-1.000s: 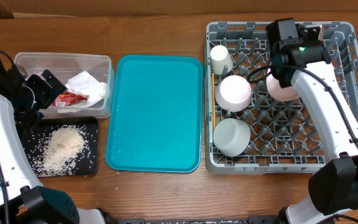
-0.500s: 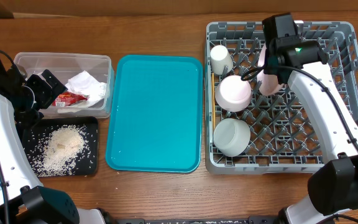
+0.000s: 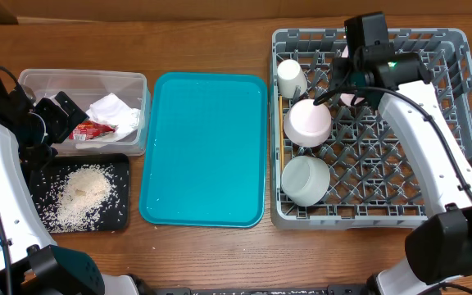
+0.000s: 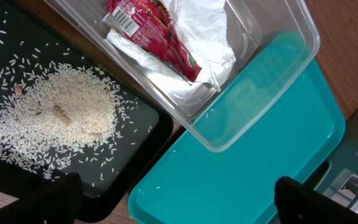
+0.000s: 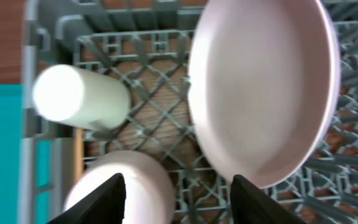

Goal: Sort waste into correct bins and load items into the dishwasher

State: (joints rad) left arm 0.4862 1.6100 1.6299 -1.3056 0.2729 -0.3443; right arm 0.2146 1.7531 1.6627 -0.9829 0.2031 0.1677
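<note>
Right gripper (image 5: 179, 190): fingers parted to a middling gap, nothing pinched between them. Rack grid and a bit of white bowl visible through the gap.

Pale pink plate (image 5: 263, 87) just past the fingertips, standing on edge among the pegs, tilted, face toward the wrist camera. Lower rim right beside one finger; contact impossible to tell. From overhead, mostly hidden under the wrist, only slivers of pink showing, toward the middle of the far side of the grey dish rack (image 3: 383, 192).

Also in rack:
- small white cup (image 5: 82, 99) leaning upside down near the far-left corner, left of the plate, apart from it
- white bowl (image 3: 307, 123) upside down, just nearer than the cup, close by the plate
- pale grey-green bowl (image 3: 305, 180) nearer again, same left side
- thin wooden chopsticks (image 3: 279, 135) along the left wall

Left gripper (image 4: 176, 186): fingers spread wide, empty, hovering at the table's (image 3: 220, 254) left end by the two bins.

Below it:
- black tray (image 4: 145, 134) with rice (image 4: 61, 118) in a heap, loose grains scattered round it
- clear tub (image 4: 278, 56) just beyond the black tray, holding the red wrapper (image 4: 154, 31) on top of the crumpled napkin (image 4: 197, 25)
- teal tray (image 4: 260, 155) beside both bins, between them and the rack
</note>
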